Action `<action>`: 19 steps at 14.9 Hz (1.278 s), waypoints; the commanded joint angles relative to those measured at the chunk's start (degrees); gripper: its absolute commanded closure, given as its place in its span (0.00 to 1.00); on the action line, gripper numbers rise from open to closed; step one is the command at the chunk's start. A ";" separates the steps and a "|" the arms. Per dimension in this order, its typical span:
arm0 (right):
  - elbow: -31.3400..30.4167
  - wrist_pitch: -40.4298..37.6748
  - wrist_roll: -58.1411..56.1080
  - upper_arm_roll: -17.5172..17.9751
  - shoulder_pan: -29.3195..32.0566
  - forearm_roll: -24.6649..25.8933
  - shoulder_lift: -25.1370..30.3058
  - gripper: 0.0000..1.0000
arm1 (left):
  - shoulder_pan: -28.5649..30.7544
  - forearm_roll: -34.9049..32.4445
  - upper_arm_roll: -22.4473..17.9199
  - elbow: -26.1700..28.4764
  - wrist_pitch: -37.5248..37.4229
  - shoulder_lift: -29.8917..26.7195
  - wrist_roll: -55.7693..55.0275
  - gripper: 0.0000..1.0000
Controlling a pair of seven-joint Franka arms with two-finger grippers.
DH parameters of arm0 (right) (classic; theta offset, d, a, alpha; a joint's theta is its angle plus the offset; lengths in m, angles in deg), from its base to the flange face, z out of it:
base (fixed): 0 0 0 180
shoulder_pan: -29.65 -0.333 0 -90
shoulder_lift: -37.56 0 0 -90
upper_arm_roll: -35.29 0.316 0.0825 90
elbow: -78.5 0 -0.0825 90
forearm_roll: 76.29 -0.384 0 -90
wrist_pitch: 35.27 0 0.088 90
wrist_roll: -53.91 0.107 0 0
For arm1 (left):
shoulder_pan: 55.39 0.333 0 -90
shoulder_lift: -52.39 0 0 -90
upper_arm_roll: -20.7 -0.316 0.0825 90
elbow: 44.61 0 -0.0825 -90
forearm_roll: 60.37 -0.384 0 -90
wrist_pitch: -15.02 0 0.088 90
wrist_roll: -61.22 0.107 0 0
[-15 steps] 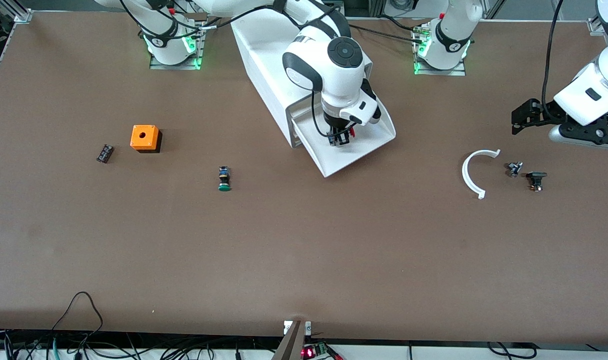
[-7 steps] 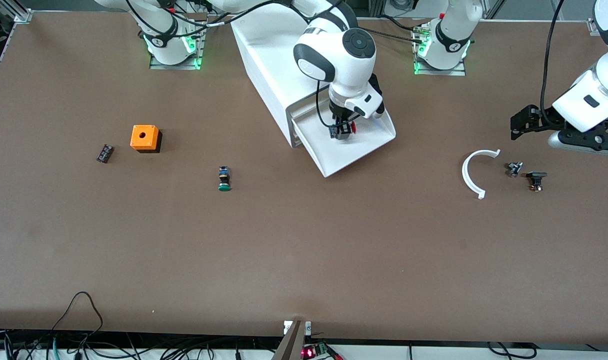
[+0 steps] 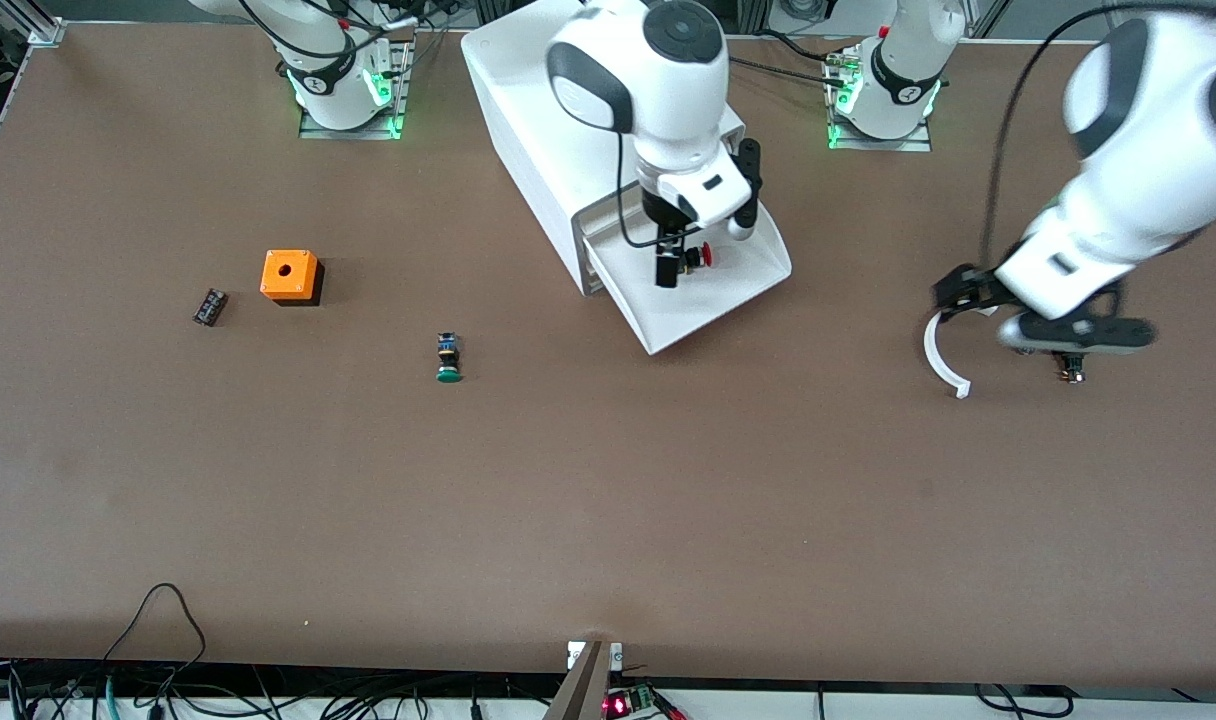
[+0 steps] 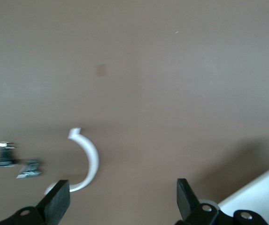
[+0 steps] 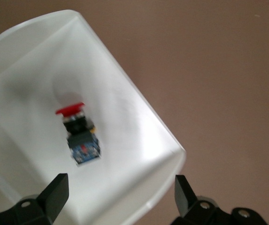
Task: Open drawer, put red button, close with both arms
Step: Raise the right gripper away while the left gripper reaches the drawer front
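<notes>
The drawer [image 3: 713, 300] stands pulled out of the white cabinet [image 3: 528, 120]. The red button [image 3: 696, 256] lies on its side in the drawer; it also shows in the right wrist view [image 5: 80, 133], on the drawer floor [image 5: 125, 93]. My right gripper [image 3: 665, 268] hangs open and empty just above the drawer beside the button, its fingers wide apart in the right wrist view [image 5: 120, 190]. My left gripper [image 3: 953, 295] is open and empty in the air over a white curved strip [image 3: 936, 355], toward the left arm's end of the table; the left wrist view [image 4: 122, 194] shows the same.
A green-capped button [image 3: 449, 358], an orange cube with a hole [image 3: 289, 275] and a small black part [image 3: 209, 306] lie toward the right arm's end. Small dark parts [image 3: 1071, 372] lie beside the curved strip [image 4: 89, 157]; two show in the left wrist view [image 4: 5, 154].
My right gripper has let go of the red button and risen; the button now lies in the drawer. My left arm has swung in toward the drawer, over the curved strip.
</notes>
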 commanded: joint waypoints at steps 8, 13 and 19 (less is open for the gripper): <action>-3.20 -5.84 17.57 -3.94 15.09 -5.79 12.36 0.00 | -4.51 0.97 9.38 20.25 37.77 8.76 -29.97 0.00; -14.27 -12.87 35.92 -12.37 16.06 -5.62 17.90 0.00 | -7.85 1.24 13.05 23.94 37.78 9.03 -38.68 0.00; -16.04 -14.56 45.64 -12.29 28.16 -6.05 17.47 0.00 | -8.20 1.41 20.18 26.23 34.45 7.80 -39.49 0.00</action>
